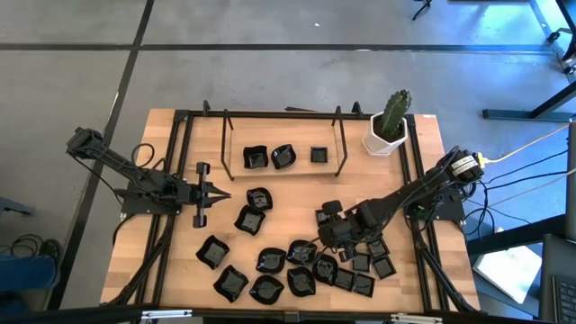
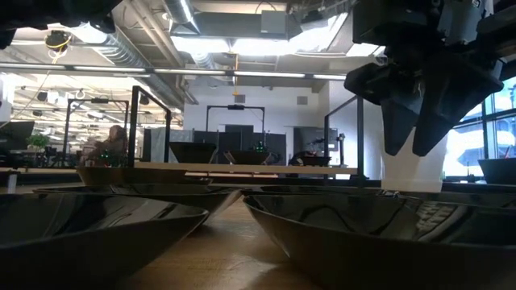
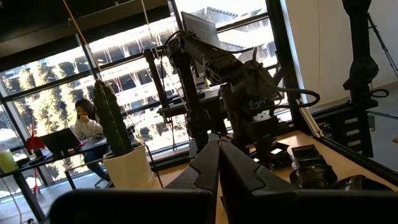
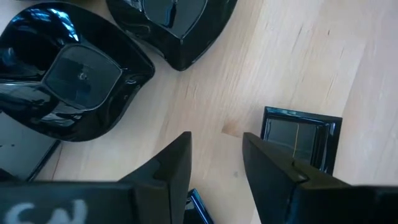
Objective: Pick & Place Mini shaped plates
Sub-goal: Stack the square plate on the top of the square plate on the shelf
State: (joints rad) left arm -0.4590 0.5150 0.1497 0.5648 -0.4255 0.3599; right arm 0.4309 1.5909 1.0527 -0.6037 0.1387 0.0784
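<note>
Glossy black plates (image 1: 270, 261), some square and some wavy-rimmed, lie scattered over the near half of the pale wood table (image 1: 297, 193), with three more in the wire-framed rack (image 1: 283, 157) at the back. The right gripper (image 4: 214, 162) hangs low over bare wood among them, its dark fingers slightly apart and empty, a flat square plate (image 4: 298, 137) just beside one fingertip. The left gripper (image 3: 217, 163) waits at the table's left, fingers pressed together, holding nothing

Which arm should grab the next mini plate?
Right: its tool hangs open just above bare wood beside a small square plate. The left tool is shut, away from the pile.
</note>
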